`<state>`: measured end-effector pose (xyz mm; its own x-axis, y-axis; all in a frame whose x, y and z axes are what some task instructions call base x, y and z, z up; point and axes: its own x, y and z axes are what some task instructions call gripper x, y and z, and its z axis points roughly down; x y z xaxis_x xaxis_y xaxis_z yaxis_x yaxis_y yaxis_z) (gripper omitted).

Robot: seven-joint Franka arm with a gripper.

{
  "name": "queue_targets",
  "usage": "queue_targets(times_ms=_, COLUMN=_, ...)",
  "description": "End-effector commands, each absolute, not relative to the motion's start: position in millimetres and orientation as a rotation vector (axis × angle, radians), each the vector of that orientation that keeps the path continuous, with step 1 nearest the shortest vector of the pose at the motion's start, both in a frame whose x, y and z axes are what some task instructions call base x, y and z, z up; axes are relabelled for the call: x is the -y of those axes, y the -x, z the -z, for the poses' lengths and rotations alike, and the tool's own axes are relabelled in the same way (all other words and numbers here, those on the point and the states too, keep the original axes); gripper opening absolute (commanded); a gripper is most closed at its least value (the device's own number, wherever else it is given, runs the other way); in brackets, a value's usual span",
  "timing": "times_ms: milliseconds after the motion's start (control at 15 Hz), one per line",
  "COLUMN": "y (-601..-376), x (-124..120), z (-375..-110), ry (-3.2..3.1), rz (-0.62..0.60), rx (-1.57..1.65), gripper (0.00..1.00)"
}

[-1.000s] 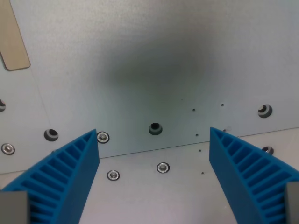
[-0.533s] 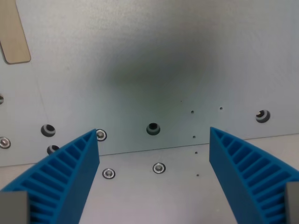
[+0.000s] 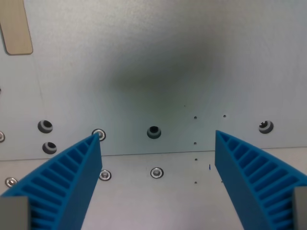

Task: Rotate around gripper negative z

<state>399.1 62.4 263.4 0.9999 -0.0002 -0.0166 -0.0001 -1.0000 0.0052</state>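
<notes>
since a second ago the whole scene has turned in the wrist view, so it is the camera that has moved, not the things: the seam (image 3: 158,153) across the worktop (image 3: 144,57), which sloped up toward the wrist view's right, now lies almost level, and the tan strip (image 3: 17,28) at the upper left stands closer to upright. the dark hole (image 3: 153,132) just above the seam has slid a little toward the wrist view's left, and the screw head (image 3: 156,172) just below the seam has gone with it. the claw (image 3: 157,143) hovers over the dark hole with its blue ribbed fingers (image 3: 67,177) spread wide and nothing between them. the task has no object of its own; the thing to turn is the claw itself, about its own axis. judged from this turning of the view, the rotation is under way, but how much is left cannot be told, since no end angle is given.
</notes>
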Motion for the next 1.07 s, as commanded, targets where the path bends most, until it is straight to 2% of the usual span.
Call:
queue_targets(times_ms=67, y=-399.5, x=-61.8, z=-265.5, ry=-3.130, rz=0.018, rx=-0.217, gripper=1.00)
queue_targets(times_ms=1067, y=-399.5, x=-61.8, z=-265.5, ry=-3.101, rz=0.018, rx=-0.490, gripper=1.00)
